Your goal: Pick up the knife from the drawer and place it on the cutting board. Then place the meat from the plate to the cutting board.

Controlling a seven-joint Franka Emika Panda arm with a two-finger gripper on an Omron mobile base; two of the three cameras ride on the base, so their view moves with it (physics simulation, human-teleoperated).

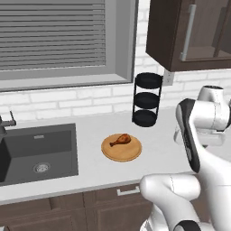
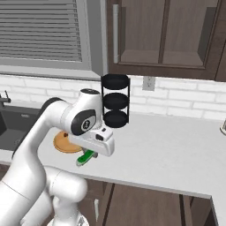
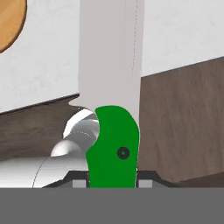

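Knife [image 3: 114, 146] clamped in hand [image 3: 113, 180]; blade out over counter [image 3: 183, 30]

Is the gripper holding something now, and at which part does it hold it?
Yes. The gripper holds the knife by its green handle, with the pale blade pointing away from the hand.

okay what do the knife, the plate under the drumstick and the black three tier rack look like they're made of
Knife: glossy bright green handle with a dark rivet, probably plastic; pale, smooth grey blade, likely metal.
Plate: flat tan disc with a slightly darker rim, matte, looks wooden, with faint grain visible.
Rack: uniformly black trays on thin posts, dull sheen; painted metal or plastic, hard to tell.
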